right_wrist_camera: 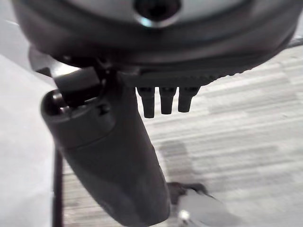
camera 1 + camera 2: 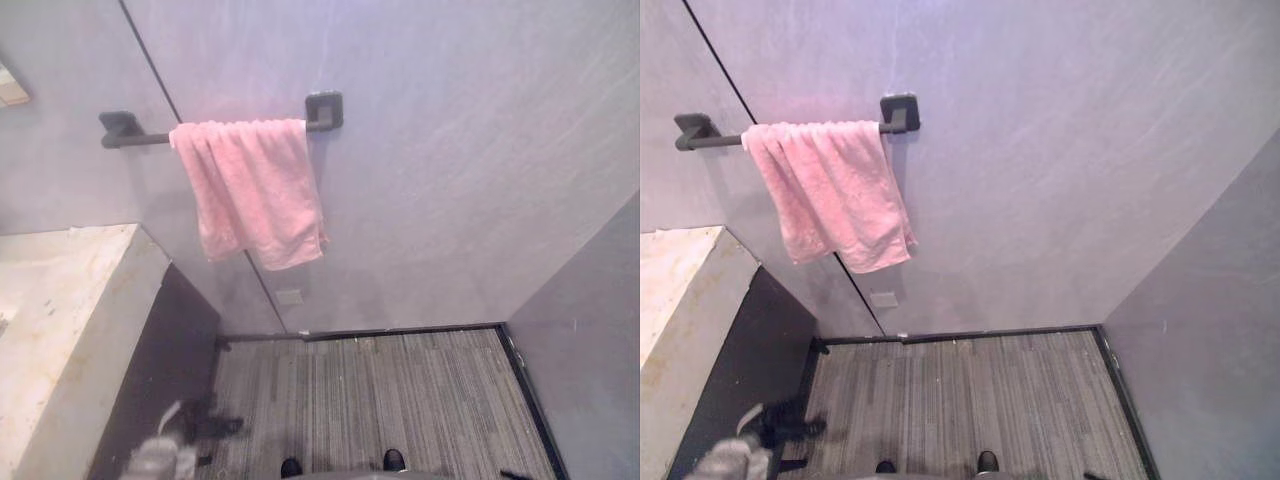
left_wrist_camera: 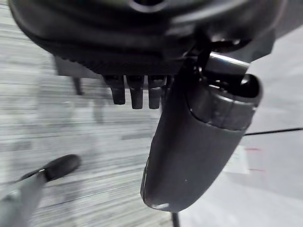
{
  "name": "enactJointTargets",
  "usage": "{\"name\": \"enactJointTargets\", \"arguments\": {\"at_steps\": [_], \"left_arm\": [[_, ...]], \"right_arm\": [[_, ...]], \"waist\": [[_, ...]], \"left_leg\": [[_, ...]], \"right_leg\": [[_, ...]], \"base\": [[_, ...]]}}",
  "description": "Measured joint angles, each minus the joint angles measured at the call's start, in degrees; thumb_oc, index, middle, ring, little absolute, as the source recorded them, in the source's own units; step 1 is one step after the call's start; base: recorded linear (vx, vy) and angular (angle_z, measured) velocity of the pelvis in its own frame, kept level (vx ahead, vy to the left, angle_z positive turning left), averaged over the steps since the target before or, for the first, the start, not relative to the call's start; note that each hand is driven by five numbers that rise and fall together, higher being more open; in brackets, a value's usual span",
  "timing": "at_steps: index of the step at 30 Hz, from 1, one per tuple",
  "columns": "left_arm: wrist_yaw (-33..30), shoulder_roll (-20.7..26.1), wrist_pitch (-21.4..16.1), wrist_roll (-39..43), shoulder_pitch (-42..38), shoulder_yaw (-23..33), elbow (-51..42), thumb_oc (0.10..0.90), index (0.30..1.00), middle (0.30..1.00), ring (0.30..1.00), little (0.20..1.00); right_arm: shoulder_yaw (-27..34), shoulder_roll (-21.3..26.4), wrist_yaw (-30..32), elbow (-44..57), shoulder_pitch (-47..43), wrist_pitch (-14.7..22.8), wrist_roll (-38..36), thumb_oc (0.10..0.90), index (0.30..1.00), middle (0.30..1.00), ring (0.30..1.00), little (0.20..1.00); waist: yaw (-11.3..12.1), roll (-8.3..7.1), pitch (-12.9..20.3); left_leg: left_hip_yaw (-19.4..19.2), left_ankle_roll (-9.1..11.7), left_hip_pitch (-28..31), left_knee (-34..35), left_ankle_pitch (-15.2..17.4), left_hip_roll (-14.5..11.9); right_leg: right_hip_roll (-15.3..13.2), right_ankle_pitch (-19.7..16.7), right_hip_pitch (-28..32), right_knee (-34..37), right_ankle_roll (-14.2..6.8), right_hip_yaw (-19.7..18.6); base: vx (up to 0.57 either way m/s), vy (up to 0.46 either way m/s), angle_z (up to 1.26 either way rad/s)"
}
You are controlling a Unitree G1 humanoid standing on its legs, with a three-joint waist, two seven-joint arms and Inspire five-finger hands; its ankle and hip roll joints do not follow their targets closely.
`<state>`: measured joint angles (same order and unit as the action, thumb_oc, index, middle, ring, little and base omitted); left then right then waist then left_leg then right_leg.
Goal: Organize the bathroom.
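- I see a pink towel [image 2: 253, 190] draped over a dark bar [image 2: 135, 138] on the grey wall [image 2: 450, 150], bunched toward the bar's right bracket [image 2: 325, 108], hanging unevenly.
- Counter [image 2: 60, 320]: pale stone, below and left of the towel, against the wall.
- Floor [image 2: 400, 400]: striped grey, below the towel.
- My left hand [image 3: 189, 156]: low, left of the towel near the counter's dark side, over the floor; fingers relaxed and pointing down, thumb out, holding nothing.
- My right hand [image 1: 109, 161]: over the floor beside a wall, fingers loose and straight, nothing in it.
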<state>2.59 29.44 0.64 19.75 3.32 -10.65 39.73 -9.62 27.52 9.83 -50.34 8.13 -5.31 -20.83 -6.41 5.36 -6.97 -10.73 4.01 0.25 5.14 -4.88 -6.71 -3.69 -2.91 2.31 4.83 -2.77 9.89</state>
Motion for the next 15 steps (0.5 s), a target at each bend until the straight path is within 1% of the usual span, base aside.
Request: {"name": "enactJointTargets", "arguments": {"at_steps": [1,2,3,4,6,7,8,9,10,11,12,15], "left_arm": [[-0.9,3.3,0.9,-0.1,1.1,1.4,-7.5,0.800,0.900,0.900,0.900,0.900],[-2.1,7.2,0.8,-0.5,1.7,3.7,-15.3,0.800,0.900,0.900,0.900,0.900],[-2.8,8.5,0.4,-1.7,1.6,5.2,-18.0,0.800,0.900,0.900,0.900,0.900],[-3.9,9.7,-0.8,-2.8,0.8,6.7,-19.5,0.800,0.900,0.900,0.900,0.900],[-5.8,10.7,-0.5,-5.2,-0.7,9.6,-22.5,0.800,0.900,0.900,0.900,0.900],[-6.8,11.4,-0.2,-7.2,-1.5,11.7,-25.7,0.800,0.900,0.900,0.900,0.900],[-7.7,11.7,-0.5,-8.2,-1.5,12.5,-27.5,0.800,0.900,0.900,0.900,0.900],[-8.1,12.0,-0.4,-9.0,-1.7,12.9,-28.5,0.800,0.900,0.900,0.900,0.900],[-8.1,12.0,0.3,-9.7,-2.2,13.1,-29.7,0.800,0.900,0.900,0.900,0.900],[-8.1,12.0,0.9,-10.4,-2.2,13.2,-30.8,0.800,0.900,0.900,0.900,0.900],[-8.0,12.1,1.0,-11.6,-2.3,13.2,-32.5,0.800,0.900,0.900,0.900,0.900],[-7.0,12.1,0.9,-13.7,-2.3,13.2,-34.2,0.800,0.900,0.900,0.900,0.900]], "right_arm": [[0.7,2.5,1.4,9.1,1.3,-1.8,-0.5,0.800,0.900,0.900,0.900,0.900],[3.0,5.5,2.6,20.9,2.8,-2.7,-1.2,0.800,0.900,0.900,0.900,0.900],[4.7,6.5,2.8,25.6,2.9,-2.7,-1.6,0.800,0.900,0.900,0.900,0.900],[6.5,6.7,2.7,28.1,1.7,-1.3,-1.5,0.800,0.900,0.900,0.900,0.900],[9.7,6.8,1.9,31.8,-1.0,-1.7,-1.8,0.800,0.900,0.900,0.900,0.900],[12.2,7.0,0.2,35.6,-3.4,-2.3,-2.0,0.800,0.900,0.900,0.900,0.900],[13.1,7.4,-1.6,37.9,-3.6,-2.3,-2.0,0.800,0.900,0.900,0.900,0.900],[13.2,7.7,-3.4,39.1,-5.5,-2.2,-2.0,0.800,0.900,0.900,0.900,0.900],[13.3,8.8,-6.0,42.0,-6.3,-3.8,-1.9,0.800,0.900,0.900,0.900,0.900],[13.2,9.5,-7.4,43.6,-6.3,-4.3,-1.9,0.800,0.900,0.900,0.900,0.900],[13.2,10.4,-10.2,45.9,-6.7,-4.5,-1.9,0.800,0.900,0.900,0.900,0.900],[13.0,10.5,-14.1,47.8,-8.6,-5.1,-2.0,0.800,0.900,0.900,0.900,0.900]], "waist": [[-0.2,-0.36,-0.2],[-0.4,-0.85,-0.2],[-0.5,-1.08,-0.1],[-0.5,-1.51,0.4],[-0.1,-2.11,0.6],[0.2,-2.73,0.7],[0.3,-3.15,0.8],[0.4,-3.63,1.0],[0.7,-4.17,0.9],[0.7,-4.45,0.8],[1.1,-5.14,0.9],[1.6,-6.09,1.1]], "left_leg": [[0.2,0.0,0.1,0.0,-0.1,0.0],[0.6,0.1,0.4,0.0,-0.2,-0.1],[0.9,0.2,0.4,0.0,-0.2,0.0],[1.0,0.1,0.4,0.0,-0.3,0.0],[1.3,0.2,0.4,0.0,-0.3,0.0],[1.6,0.3,0.2,0.0,-0.5,0.0],[1.8,0.6,0.2,0.0,-0.9,0.1],[1.9,0.6,0.3,0.0,-1.0,0.0],[2.2,0.6,0.3,0.0,-0.9,0.1],[2.5,0.6,0.3,0.0,-0.9,0.1],[2.7,0.6,0.2,0.0,-0.9,0.1],[2.8,0.6,0.2,0.0,-0.9,0.1]], "right_leg": [[0.0,-0.1,0.2,-0.2,0.1,0.3],[0.0,-0.1,0.8,-0.2,0.0,0.8],[0.1,-0.1,1.0,-0.2,0.0,1.0],[0.1,-0.1,1.0,-0.2,0.0,1.1],[0.1,-0.1,1.1,-0.2,0.0,1.2],[0.1,-0.1,1.2,-0.2,0.0,1.6],[0.0,-0.1,1.2,-0.2,0.0,1.8],[0.0,-0.1,1.3,-0.2,0.0,2.0],[0.0,-0.1,1.6,-0.2,0.0,2.2],[0.0,-0.1,1.7,-0.2,0.0,2.4],[0.0,-0.1,1.7,-0.2,0.0,2.4],[0.0,-0.1,1.8,-0.2,0.0,2.4]], "base": [[0.02,-0.075,0.10],[0.02,-0.080,0.16],[0.02,-0.064,0.17],[0.02,-0.054,0.12],[0.02,-0.045,0.09],[0.04,-0.051,0.14],[0.05,-0.050,0.15],[0.08,-0.067,0.13],[0.06,-0.044,0.12],[0.07,-0.037,0.13],[0.04,-0.020,0.08],[0.05,-0.019,0.04]]}}
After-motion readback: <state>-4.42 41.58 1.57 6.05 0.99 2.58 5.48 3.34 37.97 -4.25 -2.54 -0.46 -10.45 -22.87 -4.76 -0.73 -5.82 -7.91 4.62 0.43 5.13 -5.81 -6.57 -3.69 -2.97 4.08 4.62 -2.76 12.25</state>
